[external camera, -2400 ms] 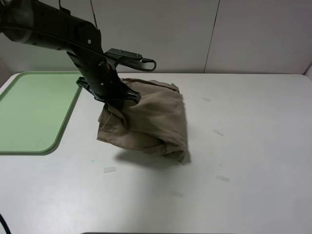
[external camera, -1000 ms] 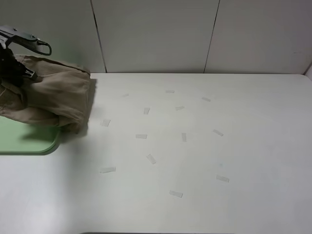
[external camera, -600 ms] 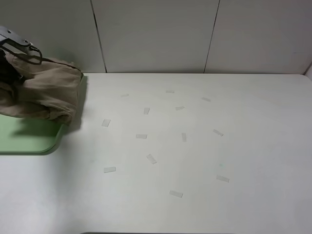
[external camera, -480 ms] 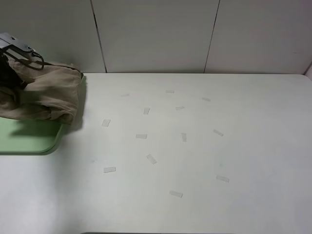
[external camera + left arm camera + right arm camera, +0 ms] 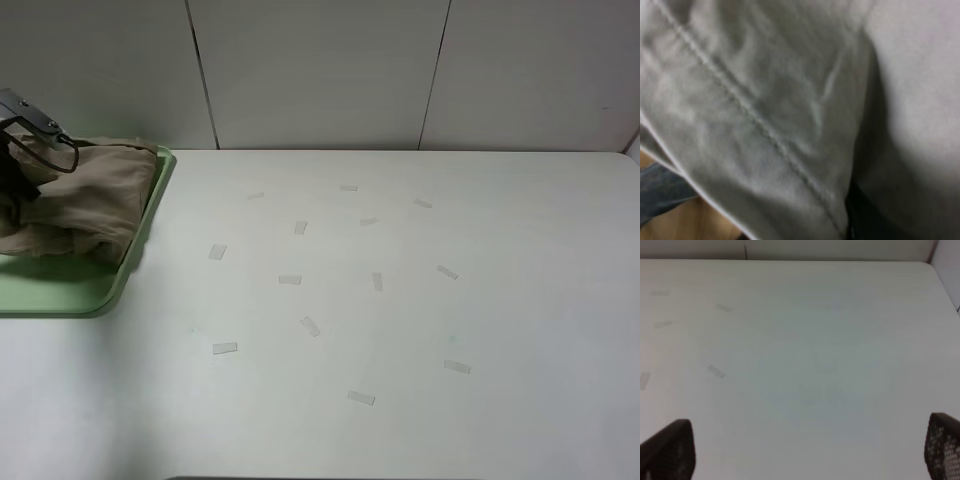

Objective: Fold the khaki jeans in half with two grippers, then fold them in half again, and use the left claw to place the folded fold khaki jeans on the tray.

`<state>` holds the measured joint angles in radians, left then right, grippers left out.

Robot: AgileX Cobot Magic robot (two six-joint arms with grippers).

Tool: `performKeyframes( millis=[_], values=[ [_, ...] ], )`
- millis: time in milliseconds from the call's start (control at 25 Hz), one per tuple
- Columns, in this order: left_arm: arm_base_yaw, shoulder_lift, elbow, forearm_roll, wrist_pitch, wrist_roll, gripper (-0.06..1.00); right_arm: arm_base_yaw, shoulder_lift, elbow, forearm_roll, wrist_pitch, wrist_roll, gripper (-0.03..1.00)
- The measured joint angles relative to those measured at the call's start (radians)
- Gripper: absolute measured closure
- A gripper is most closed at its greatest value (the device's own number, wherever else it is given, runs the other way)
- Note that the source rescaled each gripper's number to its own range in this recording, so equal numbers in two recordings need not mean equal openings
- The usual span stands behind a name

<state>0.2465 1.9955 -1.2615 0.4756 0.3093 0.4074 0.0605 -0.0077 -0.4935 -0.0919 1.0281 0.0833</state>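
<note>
The khaki jeans (image 5: 85, 200) lie as a folded bundle on the right end of the mint-green tray (image 5: 60, 292) at the far left of the exterior high view. My left gripper (image 5: 12, 178) is at the bundle's left side, at the frame edge, with its jaws buried in the cloth. The left wrist view is filled by blurred khaki cloth (image 5: 765, 115) pressed close to the camera. My right gripper (image 5: 800, 450) is open and empty over bare table; only its two black fingertips (image 5: 670, 450) show, and it is out of the exterior high view.
Several small pale tape pieces (image 5: 290, 279) are scattered over the white table (image 5: 450, 300). A pale panelled wall (image 5: 320, 70) stands behind the table's back edge. The tray's near right corner (image 5: 115, 295) sits just below the bundle.
My left gripper has carried the jeans from the table's middle leftward over the tray and lowered them; the bundle now rests inside the tray's rim instead of hanging past it.
</note>
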Motion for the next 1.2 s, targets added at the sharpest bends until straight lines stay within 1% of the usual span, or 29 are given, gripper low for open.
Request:
performKeyframes(
  millis=[160,360,400,440,480,560,600,680,720,800,960,1080,1200],
  values=[
    [0.032,0.001,0.0,0.006,-0.037,0.002,0.89,0.0,0.0,0.0,0.001,0.0,0.0,-0.02],
    [0.041,0.001,0.0,0.005,-0.039,0.002,0.89,0.0,0.0,0.0,0.001,0.0,0.0,-0.02],
    [0.041,0.001,0.0,0.004,-0.039,0.002,0.87,0.0,0.0,0.0,0.001,0.0,0.0,-0.02],
    [0.041,0.001,0.0,0.004,-0.039,0.002,0.78,0.0,0.0,0.0,0.001,0.0,0.0,-0.02],
    [0.042,0.001,0.0,0.005,-0.044,0.002,0.66,0.0,0.0,0.0,0.001,0.0,0.0,-0.02],
    [0.044,0.0,0.002,0.005,-0.071,0.002,0.27,0.0,0.0,0.0,0.001,0.0,0.0,-0.02],
    [0.044,0.0,0.005,0.004,-0.106,0.002,0.14,0.0,0.0,0.0,0.001,0.0,0.0,-0.02],
    [0.044,0.0,0.015,0.004,-0.162,0.002,0.03,0.0,0.0,0.0,0.001,0.0,0.0,-0.02],
    [0.044,0.0,0.018,0.004,-0.189,0.002,0.0,0.0,0.0,0.0,0.001,0.0,0.0,-0.02],
    [0.044,0.0,0.018,0.004,-0.223,0.002,-0.03,0.0,0.0,0.0,0.001,0.0,0.0,-0.02],
    [0.044,0.0,0.018,-0.005,-0.243,-0.004,-0.05,0.0,0.0,0.0,0.001,0.0,0.0,-0.02],
    [0.044,-0.001,0.018,-0.084,-0.221,-0.043,-0.05,0.0,0.0,0.0,0.001,0.0,0.0,-0.02],
    [0.044,-0.012,0.018,-0.163,-0.154,-0.073,-0.06,0.0,0.0,0.0,0.001,0.0,0.0,-0.02]
  ],
)
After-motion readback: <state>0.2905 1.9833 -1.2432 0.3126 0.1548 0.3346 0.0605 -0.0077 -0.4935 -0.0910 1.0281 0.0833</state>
